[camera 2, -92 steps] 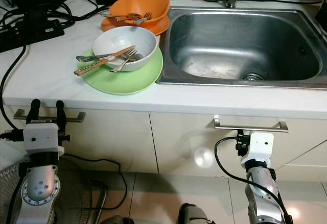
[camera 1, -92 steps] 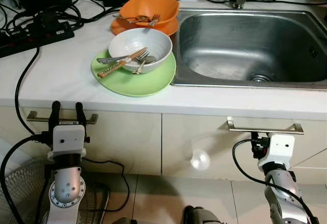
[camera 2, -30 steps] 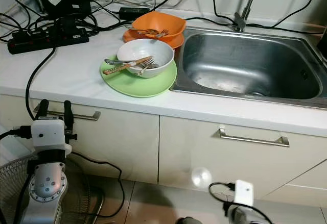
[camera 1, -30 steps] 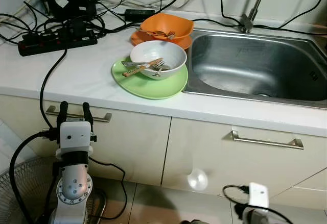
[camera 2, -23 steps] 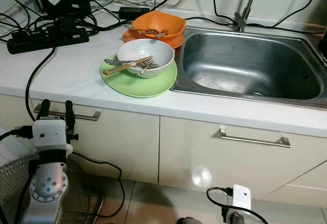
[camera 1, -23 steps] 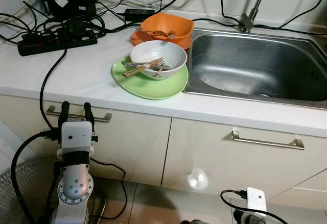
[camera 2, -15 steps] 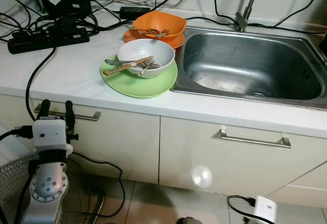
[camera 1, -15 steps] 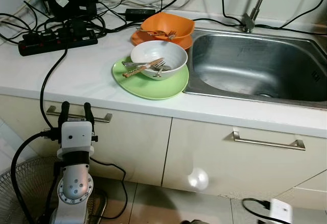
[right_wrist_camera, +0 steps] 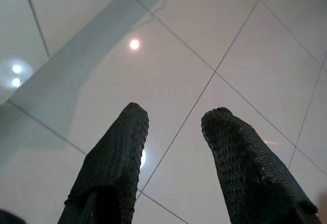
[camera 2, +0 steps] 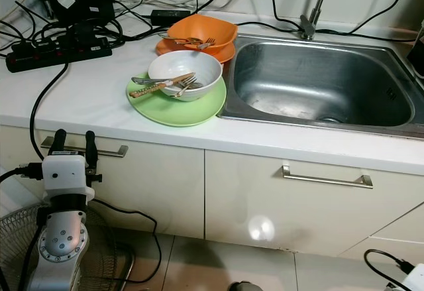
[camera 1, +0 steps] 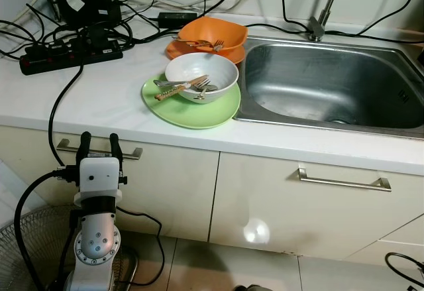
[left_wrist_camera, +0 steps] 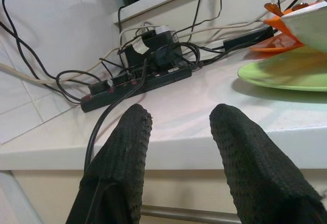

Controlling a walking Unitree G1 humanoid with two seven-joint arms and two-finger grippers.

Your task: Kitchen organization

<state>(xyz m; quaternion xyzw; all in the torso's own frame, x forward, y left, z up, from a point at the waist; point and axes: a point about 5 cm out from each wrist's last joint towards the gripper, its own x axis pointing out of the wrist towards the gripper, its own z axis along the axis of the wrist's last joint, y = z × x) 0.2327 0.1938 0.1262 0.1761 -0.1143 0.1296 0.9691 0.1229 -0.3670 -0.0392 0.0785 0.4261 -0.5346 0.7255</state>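
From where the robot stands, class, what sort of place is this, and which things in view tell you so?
Most likely a home kitchen: a steel sink set in a white counter, with cabinet drawers below, and used dishes beside it, a white bowl holding cutlery on a green plate.

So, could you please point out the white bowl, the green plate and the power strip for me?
white bowl (camera 1: 211,69), left eye view, inner wall.
green plate (camera 1: 192,112), left eye view, bare front rim.
power strip (camera 2: 53,54), right eye view, middle of its black body.

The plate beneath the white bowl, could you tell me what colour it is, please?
The plate is light green, clearest in the left eye view.
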